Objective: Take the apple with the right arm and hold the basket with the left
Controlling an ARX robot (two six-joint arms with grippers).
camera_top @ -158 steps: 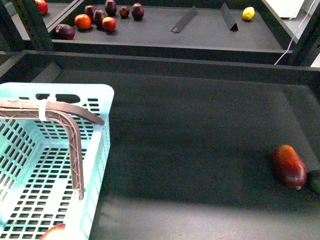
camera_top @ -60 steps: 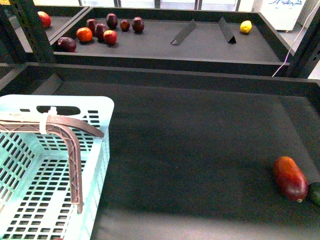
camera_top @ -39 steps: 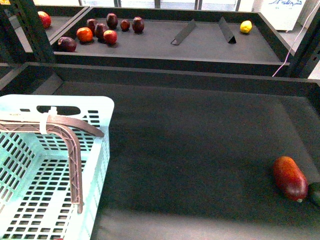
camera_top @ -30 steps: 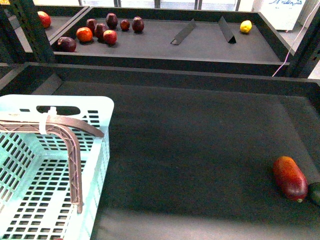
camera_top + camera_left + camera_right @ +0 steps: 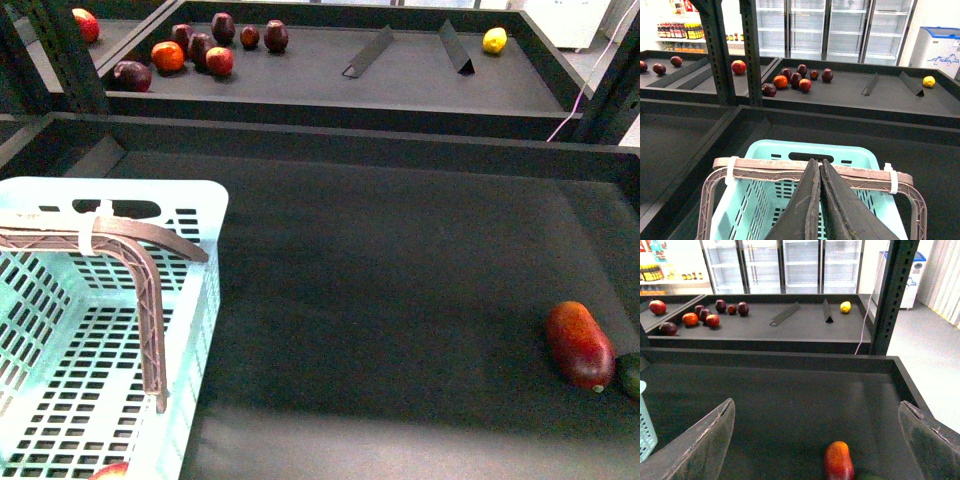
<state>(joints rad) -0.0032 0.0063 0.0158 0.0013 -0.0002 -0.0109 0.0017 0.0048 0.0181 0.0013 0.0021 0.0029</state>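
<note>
The round red apple (image 5: 112, 472) lies inside the mint-blue slotted plastic basket (image 5: 205, 300), at the front view's bottom left edge. The risk is the brown lattice handle (image 5: 815, 172) slipping. The left gripper (image 5: 820, 170) has its jaws clenched over that handle; whether they truly pinch it is unclear. The right gripper (image 5: 815, 425) is released, jaws wide, holding nothing, above the dark table (image 5: 790, 395).

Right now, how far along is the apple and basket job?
It looks nearly done: a red fruit, likely the apple, already lies in the basket. In hand: the left pincer is shut at the basket's handle, though a real grip is unclear. The right pincer is open and empty. Little seems left beyond holding the basket.
</note>
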